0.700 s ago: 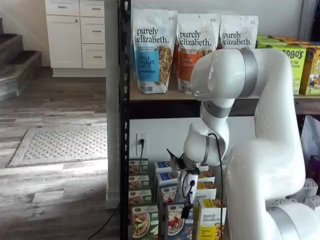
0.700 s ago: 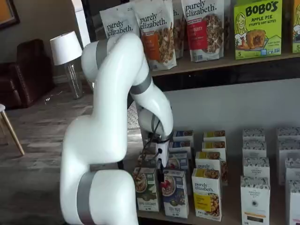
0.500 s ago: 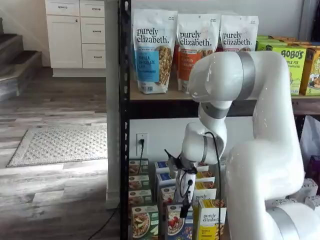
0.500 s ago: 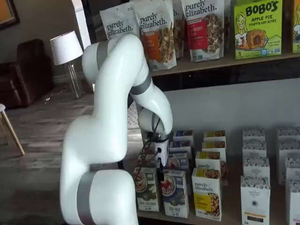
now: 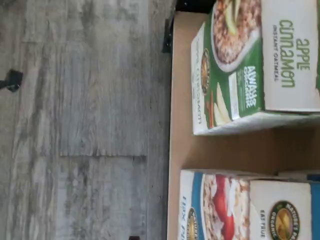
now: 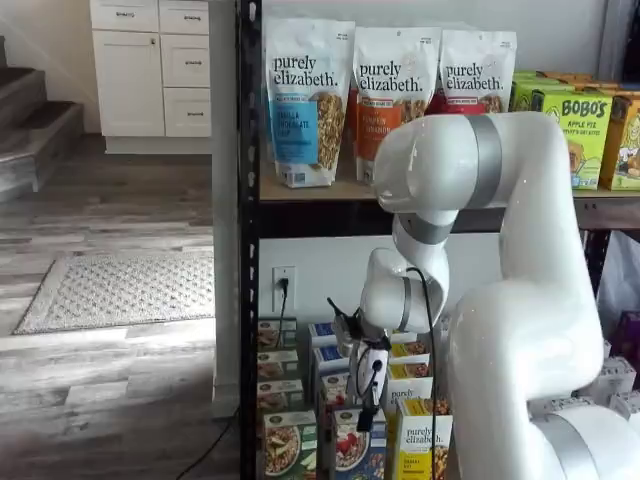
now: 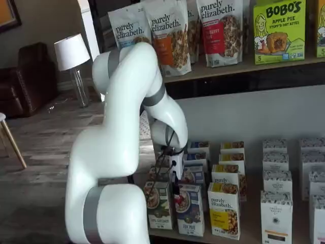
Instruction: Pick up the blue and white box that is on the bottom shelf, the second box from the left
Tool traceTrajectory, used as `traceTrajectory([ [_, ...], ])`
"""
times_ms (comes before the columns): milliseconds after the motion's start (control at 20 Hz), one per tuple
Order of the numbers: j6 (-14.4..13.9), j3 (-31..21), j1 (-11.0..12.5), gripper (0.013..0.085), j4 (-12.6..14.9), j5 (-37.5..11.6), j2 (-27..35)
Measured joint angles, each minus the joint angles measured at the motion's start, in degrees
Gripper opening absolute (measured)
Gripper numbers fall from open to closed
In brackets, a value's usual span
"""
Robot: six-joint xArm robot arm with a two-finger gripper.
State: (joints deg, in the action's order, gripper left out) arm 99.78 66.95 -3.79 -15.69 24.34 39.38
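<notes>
The gripper [image 7: 175, 189] is being held just above the blue and white box [image 7: 189, 209], front row of the bottom shelf [image 7: 244, 235], beside the green carton [image 7: 159, 205]. Fingers: spread wide, nothing gripped.

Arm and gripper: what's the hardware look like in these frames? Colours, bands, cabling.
The arm is glossy white with rounded, bulbous links and grey bands at the joints, seen in both shelf views. A thin black cable loops down along the wrist. The gripper has a small white body with black fingers below; no markings legible.
</notes>
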Motion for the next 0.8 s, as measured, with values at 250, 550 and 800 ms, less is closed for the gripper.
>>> traceTrajectory([
  [250, -1.0, 2.8, 0.7, 0.085, 1.9, 0.2, 2.6],
  [550, -2.2, 6.9, 0.8, 0.085, 3.4, 0.1, 6.4],
  [800, -3.1, 9.6, 1.0, 0.085, 4.6, -0.1, 8.9],
])
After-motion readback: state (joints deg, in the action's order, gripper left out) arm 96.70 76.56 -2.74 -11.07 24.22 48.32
